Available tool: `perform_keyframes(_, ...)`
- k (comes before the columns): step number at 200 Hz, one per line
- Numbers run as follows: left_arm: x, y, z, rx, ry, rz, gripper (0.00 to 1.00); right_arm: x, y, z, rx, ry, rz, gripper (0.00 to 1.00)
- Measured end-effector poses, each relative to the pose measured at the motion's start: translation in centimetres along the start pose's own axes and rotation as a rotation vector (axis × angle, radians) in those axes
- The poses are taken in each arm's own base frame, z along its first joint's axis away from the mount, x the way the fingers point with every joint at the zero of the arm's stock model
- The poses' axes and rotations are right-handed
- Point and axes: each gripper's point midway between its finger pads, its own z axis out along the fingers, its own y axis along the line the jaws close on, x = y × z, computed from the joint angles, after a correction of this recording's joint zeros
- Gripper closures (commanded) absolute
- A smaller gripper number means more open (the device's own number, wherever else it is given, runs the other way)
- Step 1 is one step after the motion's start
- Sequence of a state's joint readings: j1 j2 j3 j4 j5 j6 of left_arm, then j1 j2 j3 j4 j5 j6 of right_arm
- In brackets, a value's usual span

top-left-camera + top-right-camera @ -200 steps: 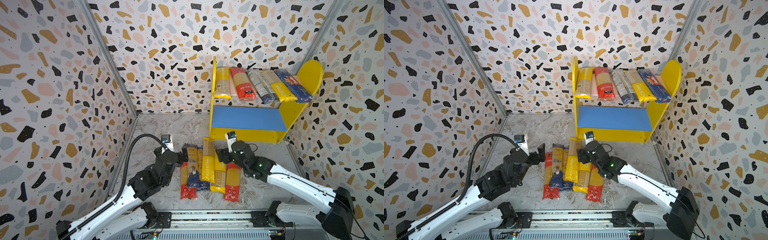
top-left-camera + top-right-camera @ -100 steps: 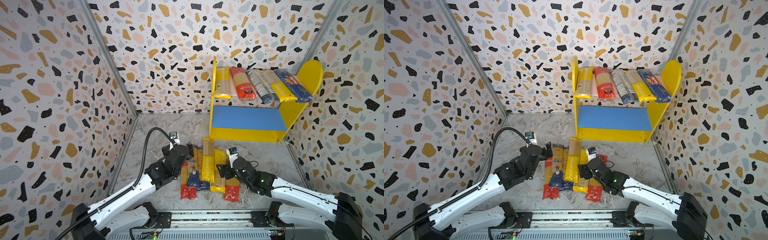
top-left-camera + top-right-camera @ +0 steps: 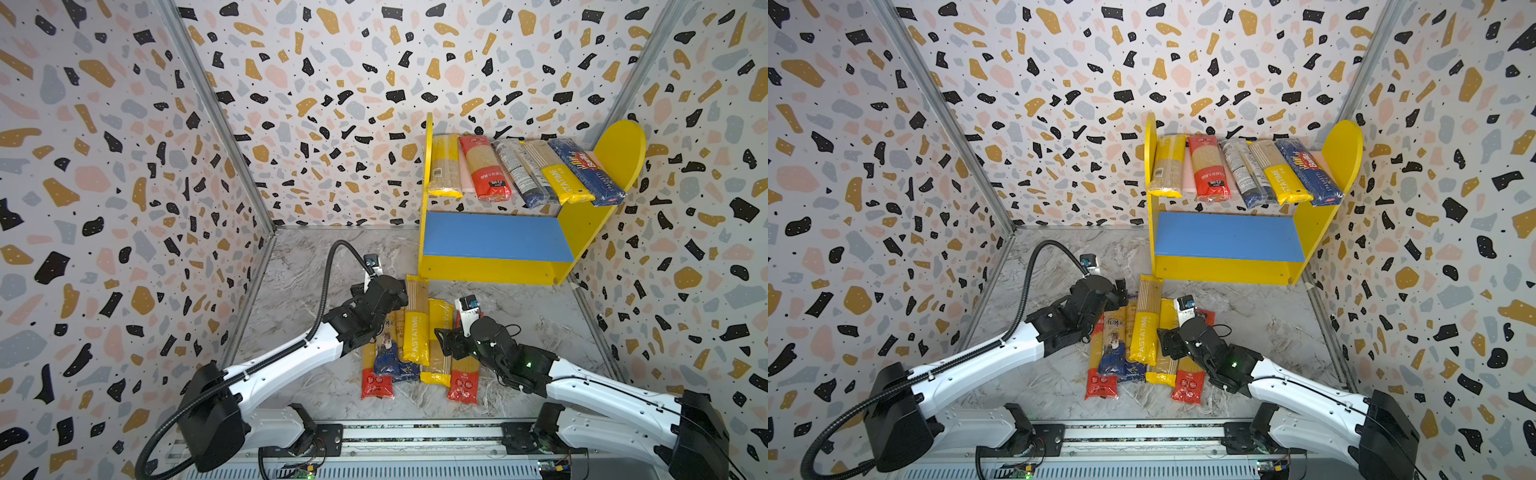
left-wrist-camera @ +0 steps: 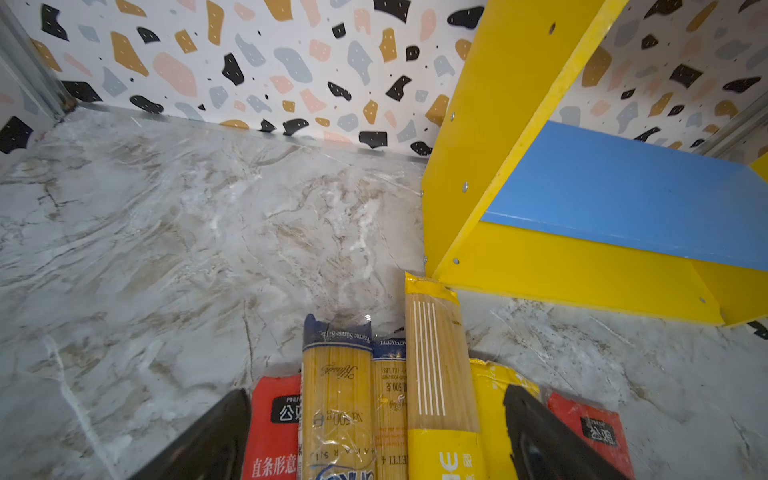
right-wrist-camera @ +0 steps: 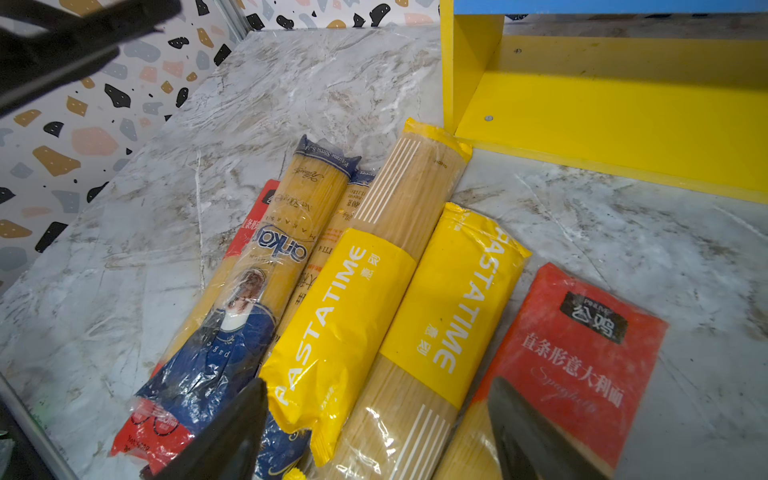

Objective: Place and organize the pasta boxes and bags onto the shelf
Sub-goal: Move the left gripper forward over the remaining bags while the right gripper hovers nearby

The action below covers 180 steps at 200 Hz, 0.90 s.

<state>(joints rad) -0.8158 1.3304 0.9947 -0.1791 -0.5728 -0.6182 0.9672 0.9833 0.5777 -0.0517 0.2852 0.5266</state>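
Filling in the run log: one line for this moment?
left gripper: open | right gripper: open | floor packs: six | top packs: five | blue board: bare

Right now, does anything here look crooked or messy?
Yes. Up on the shelf, the blue Barilla pack and its neighbours slant sideways and overhang the front edge. On the floor, a yellow PASTATIME pack lies atop others in a loose pile.

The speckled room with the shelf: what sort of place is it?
Probably a robot test booth, not a shop: patterned walls on three sides, two arms on a rail, a small shelf of spaghetti packs.
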Motion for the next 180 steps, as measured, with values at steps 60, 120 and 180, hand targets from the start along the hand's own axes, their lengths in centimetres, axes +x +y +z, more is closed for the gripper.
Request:
perform_keyframes(60, -0.4, -5.0, 0.2, 0.078, 0.012, 0.027, 0.08, -1.1, -1.2, -2.3, 0.021, -0.059, 0.012, 0.16)
perform_keyframes(120, -0.8, -6.8, -1.3, 0.133, -0.003, 0.028, 0.08, -2.1, -2.6, -5.0, 0.071, -0.076, 0.029, 0.16)
perform_keyframes(180, -2.2, -8.5, -3.9, 0.209, -0.047, 0.014, 0.09, -2.6, -3.4, -6.4, 0.109, -0.082, 0.095, 0.16)
